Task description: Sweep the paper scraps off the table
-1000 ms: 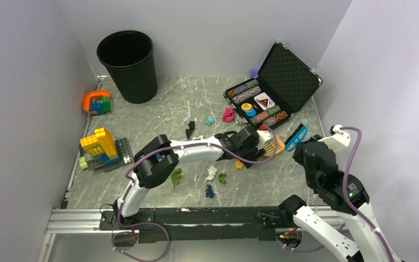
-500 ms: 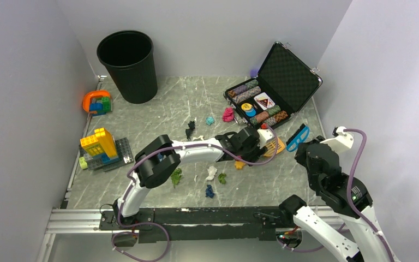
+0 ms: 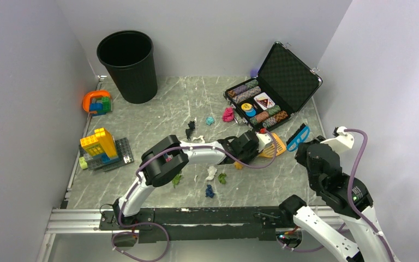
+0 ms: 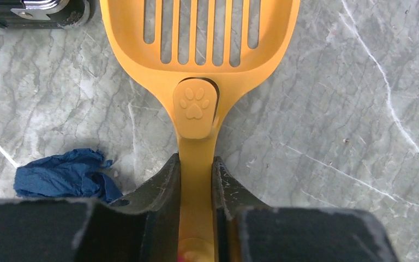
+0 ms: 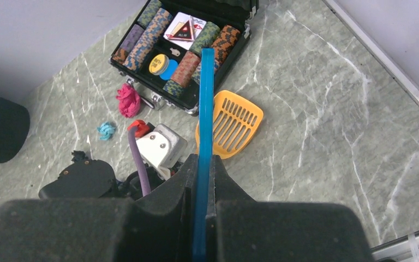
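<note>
Several paper scraps lie on the table [image 3: 158, 117]: pink [image 3: 228, 114], teal [image 3: 210, 120], dark [image 3: 190, 129], white [image 3: 211, 173], green [image 3: 222, 177], another green [image 3: 176, 177] and blue [image 3: 209, 191]. My left gripper [image 3: 259, 143] is shut on the handle of an orange slotted scoop [image 3: 273, 145], which lies flat on the table in the left wrist view [image 4: 196, 33]; a blue scrap [image 4: 60, 174] lies left of the gripper [image 4: 196, 161]. My right gripper [image 5: 202, 158] is shut on a blue brush [image 5: 205, 98], held above the table right of the scoop [image 5: 230, 123].
A black bin [image 3: 128, 65] stands at the back left. An open poker chip case [image 3: 270, 93] sits at the back right, just beyond the scoop. Toy bricks [image 3: 101, 147] and an orange holder [image 3: 96, 101] sit at the left. A metal rail [image 3: 87, 221] edges the near side.
My left gripper has come down slightly and closed on the scoop. My right gripper shifted slightly with the blue brush.
</note>
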Controlling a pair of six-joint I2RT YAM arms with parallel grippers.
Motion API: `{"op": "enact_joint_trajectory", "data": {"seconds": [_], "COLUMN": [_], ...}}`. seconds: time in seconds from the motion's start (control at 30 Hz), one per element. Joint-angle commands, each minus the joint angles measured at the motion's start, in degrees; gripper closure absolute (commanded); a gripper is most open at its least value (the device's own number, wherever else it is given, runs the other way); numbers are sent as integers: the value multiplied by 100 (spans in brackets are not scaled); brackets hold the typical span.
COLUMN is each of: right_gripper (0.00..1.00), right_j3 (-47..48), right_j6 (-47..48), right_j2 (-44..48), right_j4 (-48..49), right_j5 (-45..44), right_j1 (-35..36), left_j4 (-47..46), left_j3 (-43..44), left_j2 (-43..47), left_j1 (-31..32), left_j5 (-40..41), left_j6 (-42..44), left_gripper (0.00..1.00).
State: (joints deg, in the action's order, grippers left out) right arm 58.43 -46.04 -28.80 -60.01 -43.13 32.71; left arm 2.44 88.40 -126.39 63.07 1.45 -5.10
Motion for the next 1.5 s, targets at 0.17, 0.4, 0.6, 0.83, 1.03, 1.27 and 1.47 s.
{"op": "enact_joint_trajectory", "data": {"seconds": [0.17,0.4,0.6,0.83,1.03,1.27,1.47], "right_gripper": [100,100,100,100,96,100,100], "right_j3": [207,205,117,-365,-768,-810,-452], "right_j6": [-18,14,213,875,1336,1055,655], "right_j2": [-54,-129,-283,-686,-1231,-2610,-3869], "right_j4": [13,-6,77,992,2393,3739,4939], "right_j5": [-135,-190,-48,1475,3304,4776,4982], "right_j1": [-5,3,-1,-1,-3,231,1077], "left_j4": [603,1296,1646,2565,3739,4681,4891], "left_j3": [276,276,-228,-1212,-1631,-1829,-2099], "left_j2": [722,1471,2298,3866,5356,7290,8183], "left_j1": [21,-178,-831,-1506,-1895,-2206,-2459], "left_j5": [-93,-397,-1333,-328,1035,2518,3916], "left_j6": [19,-234,-883,-1096,-1324,-1467,-1059], "left_gripper": [86,89,92,99,100,100,100]}}
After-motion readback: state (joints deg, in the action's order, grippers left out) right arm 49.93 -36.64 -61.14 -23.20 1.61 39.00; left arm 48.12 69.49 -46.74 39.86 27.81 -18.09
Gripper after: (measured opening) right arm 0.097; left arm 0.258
